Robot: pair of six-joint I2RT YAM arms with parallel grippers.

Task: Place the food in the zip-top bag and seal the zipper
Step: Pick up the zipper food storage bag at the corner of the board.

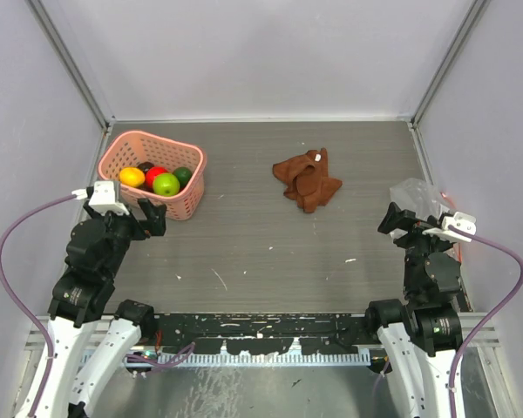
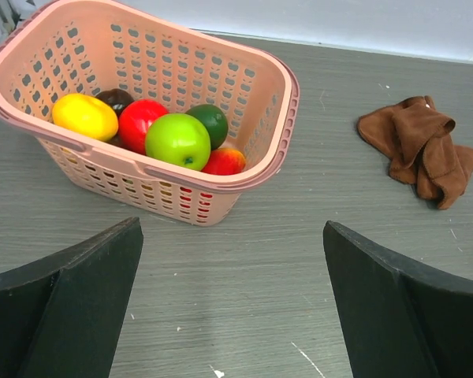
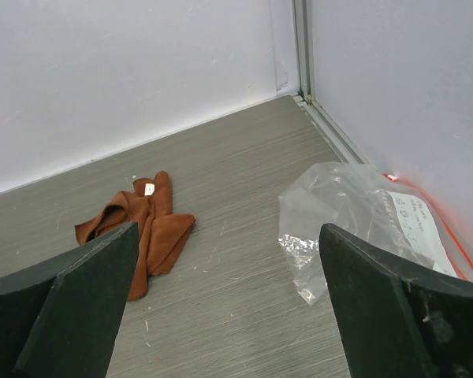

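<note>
Zip-top bag [image 3: 355, 213] lay crumpled on the table [image 1: 244, 252] against the right wall, red zipper [image 3: 441, 235] on its wall side. Right gripper [image 3: 229, 230] hovered near it, jaws wide and holding nothing. Left gripper [image 2: 232, 228] was also wide, facing the pink basket [image 2: 244, 169] of fruit [image 2: 177, 140]. 1 brown cloth [image 1: 308, 181] lay between.

ahead of left jaws: pink perforated plastic basket [image 2: 165, 197], smooth, faint sheen | in it: round green apple [image 2: 177, 140], glossy skin | ahead-right of left jaws: rumpled brown cloth [image 2: 422, 150], soft, matt | ahead-right of right jaws: clear crinkly zip-top bag [image 3: 339, 205], shiny plastic film | grey desk [image 2: 260, 299]: matt, fine streaked grain | jaws: black, matt
</note>
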